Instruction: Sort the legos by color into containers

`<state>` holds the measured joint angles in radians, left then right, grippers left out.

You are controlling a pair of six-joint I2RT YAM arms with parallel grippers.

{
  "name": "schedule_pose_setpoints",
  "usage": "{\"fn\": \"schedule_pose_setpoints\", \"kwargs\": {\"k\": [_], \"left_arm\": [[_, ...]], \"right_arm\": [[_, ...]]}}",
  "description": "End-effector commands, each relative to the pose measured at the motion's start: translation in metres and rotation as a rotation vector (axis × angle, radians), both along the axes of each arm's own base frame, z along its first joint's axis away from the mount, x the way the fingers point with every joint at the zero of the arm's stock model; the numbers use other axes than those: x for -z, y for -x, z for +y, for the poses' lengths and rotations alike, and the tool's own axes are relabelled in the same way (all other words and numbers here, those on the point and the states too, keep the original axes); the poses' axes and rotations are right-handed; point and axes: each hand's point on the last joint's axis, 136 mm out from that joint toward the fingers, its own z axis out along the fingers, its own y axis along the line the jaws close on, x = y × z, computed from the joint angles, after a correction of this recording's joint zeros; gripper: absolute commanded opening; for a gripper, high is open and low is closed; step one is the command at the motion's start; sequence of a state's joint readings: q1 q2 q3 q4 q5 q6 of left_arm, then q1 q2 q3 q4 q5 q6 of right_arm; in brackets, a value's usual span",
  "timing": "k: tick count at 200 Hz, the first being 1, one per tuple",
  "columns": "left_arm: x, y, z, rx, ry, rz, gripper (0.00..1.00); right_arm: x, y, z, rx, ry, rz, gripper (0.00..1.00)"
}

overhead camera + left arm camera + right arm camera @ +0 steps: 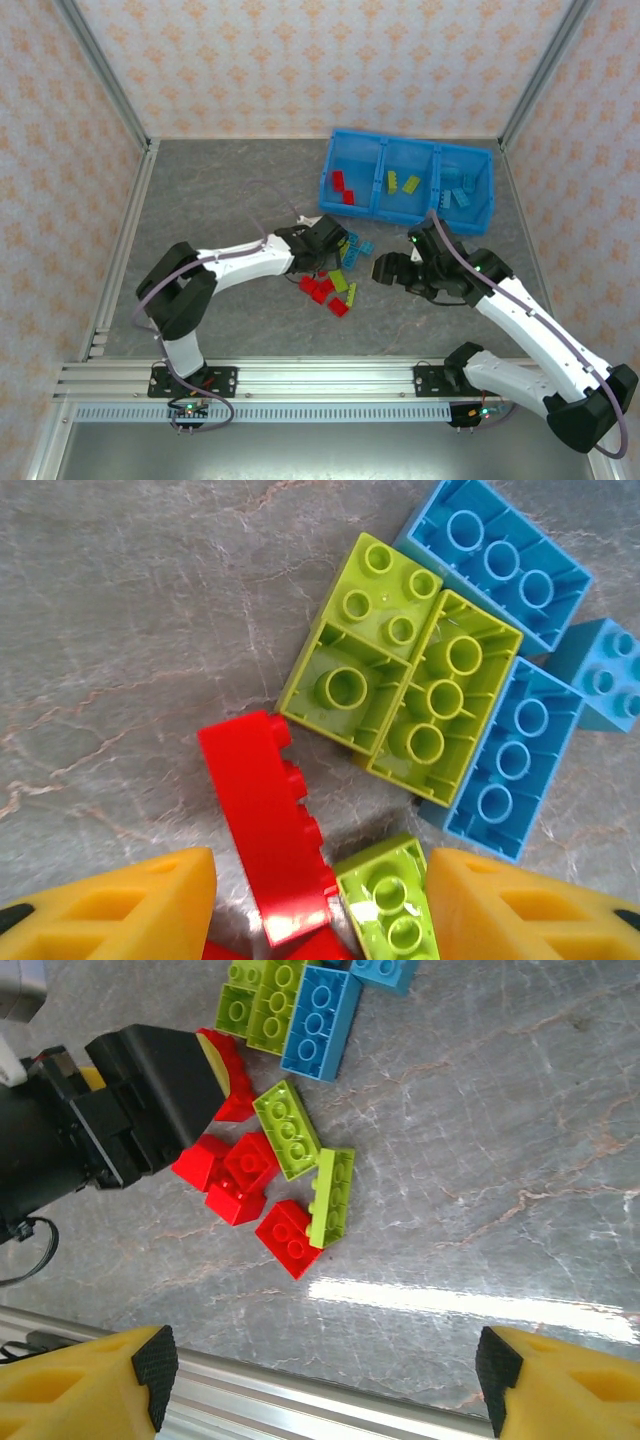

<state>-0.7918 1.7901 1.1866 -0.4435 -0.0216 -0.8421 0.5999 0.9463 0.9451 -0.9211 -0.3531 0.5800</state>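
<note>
Yellow fingertips (110,910) of the left end effector (320,915) are spread wide, low over loose legos (335,280) on a grey marbled worktop (220,200).
Between the spread fingers lie a red brick (265,820) and a lime green brick (390,905), and neither is gripped. Just past them, lime bricks (400,670) and light blue bricks (505,750) lie packed side by side, several with their hollow undersides up. The right end effector (320,1380) hangs wide open and empty above the worktop, beside the pile. Beyond the pile, the blue tray (400,212) has red bricks (342,187) in its left compartment, lime ones (402,183) in the middle and light blue ones (458,190) in the right.
</note>
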Motion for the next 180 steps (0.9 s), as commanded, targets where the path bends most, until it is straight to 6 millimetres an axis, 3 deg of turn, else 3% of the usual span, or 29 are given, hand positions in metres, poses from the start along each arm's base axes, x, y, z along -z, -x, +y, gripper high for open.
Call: {"fn": "schedule_pose_setpoints", "kwargs": {"k": [1,24,50,81,109,140,158,180], "left_arm": [[0.014,-0.001,0.007,-0.053,-0.028,0.028,0.55],[0.026,-0.001,0.011,-0.060,-0.059,0.035,0.52],[0.033,0.000,0.015,-0.060,-0.084,0.046,0.40],[0.022,0.001,0.017,-0.054,-0.068,0.033,0.22],[-0.022,0.002,0.011,-0.025,-0.009,-0.017,0.13],[-0.105,-0.005,-0.008,0.040,0.032,-0.178,0.12],[-0.137,-0.034,-0.004,0.021,-0.017,-0.272,0.13],[-0.142,-0.088,-0.002,-0.019,-0.029,-0.290,0.13]], "right_arm": [[0.005,0.001,-0.013,0.031,0.061,-0.008,0.80],[0.005,-0.001,-0.011,0.029,0.059,-0.005,0.81],[0.004,-0.003,-0.008,0.021,0.060,-0.005,0.81],[0.000,-0.004,-0.007,0.023,0.049,-0.009,0.81],[-0.005,-0.003,-0.008,0.026,0.045,-0.017,0.81],[-0.018,-0.006,-0.007,0.040,0.011,-0.058,0.81],[-0.024,-0.008,-0.007,0.053,-0.003,-0.081,0.81],[-0.025,-0.008,-0.009,0.065,-0.008,-0.088,0.81]]}}
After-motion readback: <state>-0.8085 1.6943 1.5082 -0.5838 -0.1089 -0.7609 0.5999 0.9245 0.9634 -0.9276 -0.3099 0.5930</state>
